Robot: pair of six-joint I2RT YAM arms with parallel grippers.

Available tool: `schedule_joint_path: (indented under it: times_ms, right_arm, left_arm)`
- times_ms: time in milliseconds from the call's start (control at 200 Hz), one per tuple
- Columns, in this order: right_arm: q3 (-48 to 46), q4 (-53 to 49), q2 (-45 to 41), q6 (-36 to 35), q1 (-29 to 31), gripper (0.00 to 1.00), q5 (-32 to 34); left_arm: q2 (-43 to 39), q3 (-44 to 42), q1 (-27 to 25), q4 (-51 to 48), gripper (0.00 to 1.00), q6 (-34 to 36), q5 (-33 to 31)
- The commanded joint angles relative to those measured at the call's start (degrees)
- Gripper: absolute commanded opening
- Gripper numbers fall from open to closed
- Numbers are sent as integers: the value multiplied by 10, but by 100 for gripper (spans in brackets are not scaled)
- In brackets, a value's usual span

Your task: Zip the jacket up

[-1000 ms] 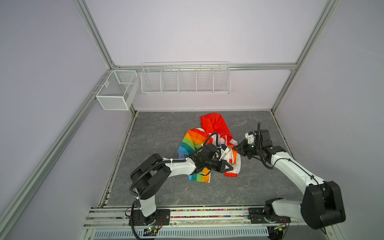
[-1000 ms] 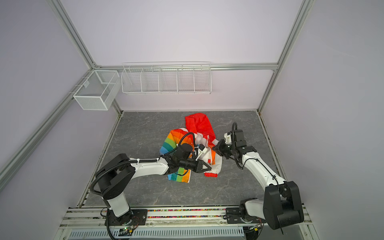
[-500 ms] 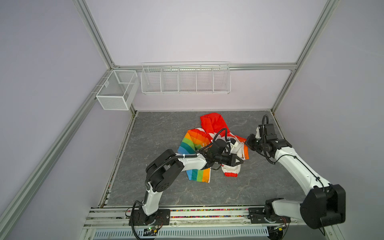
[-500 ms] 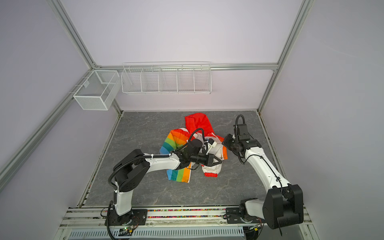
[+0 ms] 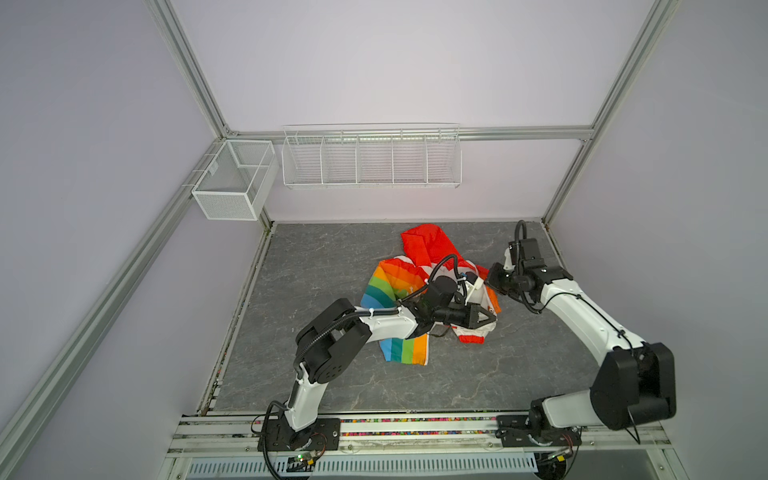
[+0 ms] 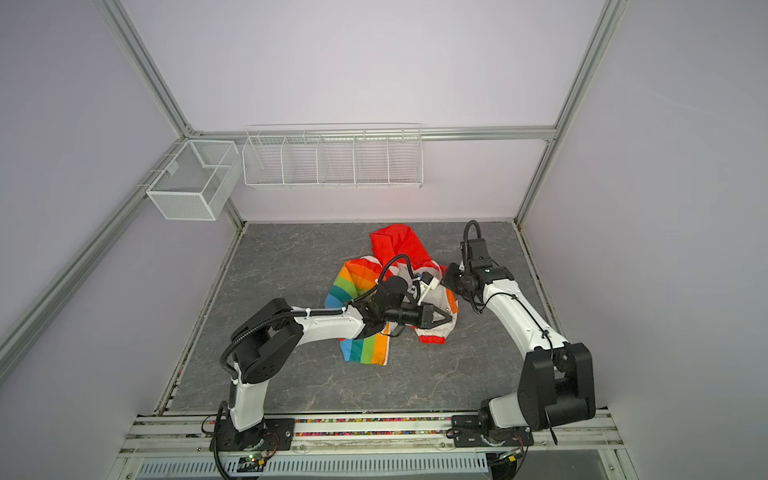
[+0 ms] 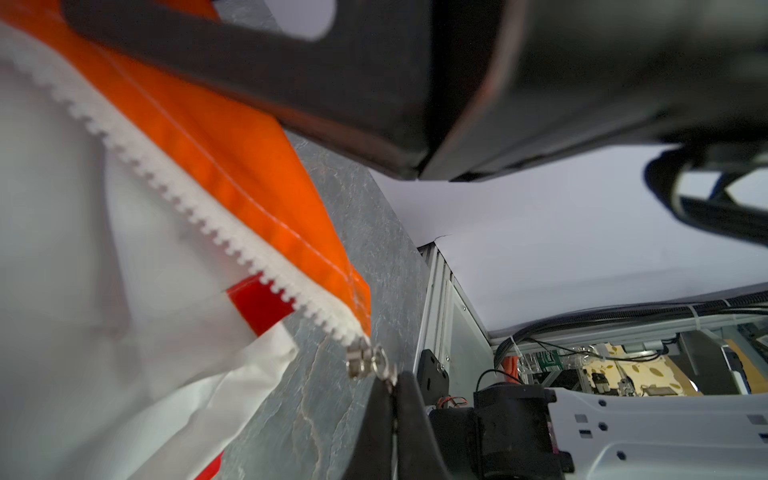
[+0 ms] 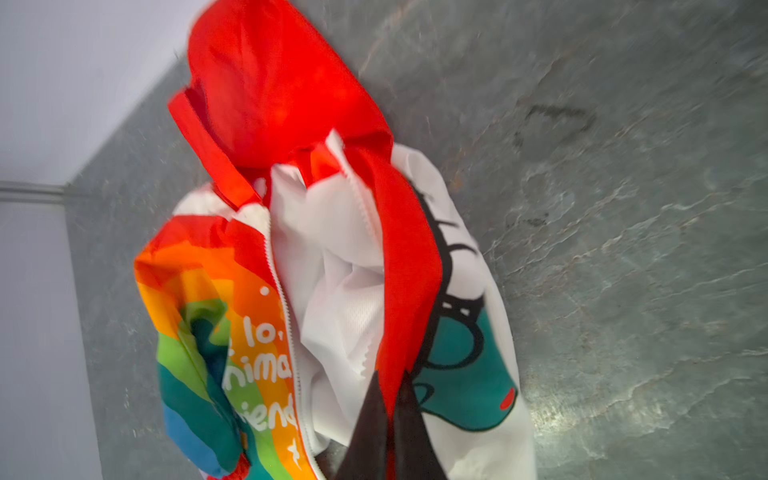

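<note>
Left wrist: outstretched left tool (image 7: pixel 392 385) pinches zipper pull (image 7: pixel 381 362).

Smooth thin cloth jacket (image 8: pixel 332 270), shiny metal slider (image 7: pixel 360 360), matt marbled table (image 5: pixel 332 257).

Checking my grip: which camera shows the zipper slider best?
Left wrist view: the zipper slider is sharp and close, pull pinched by the left gripper. In both top views it's too small; right wrist shows only teeth.
</note>
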Motion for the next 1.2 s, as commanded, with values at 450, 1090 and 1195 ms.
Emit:
schedule_joint_path:
  times_ms: [450,1090,1195]
  right_arm:
    - [-53,109,121,-14,70,6,-50]
    - [-81,100,57,-17,65,47,-72]
    - [-80,81,25,-22,62,59,-66]
  left_arm:
    - [39,-142,11,82,0,-71,-69]
    - [-81,-175,18,-90,41,-19,-106]
    - [-123,-177,12,-150,42,-4,-125]
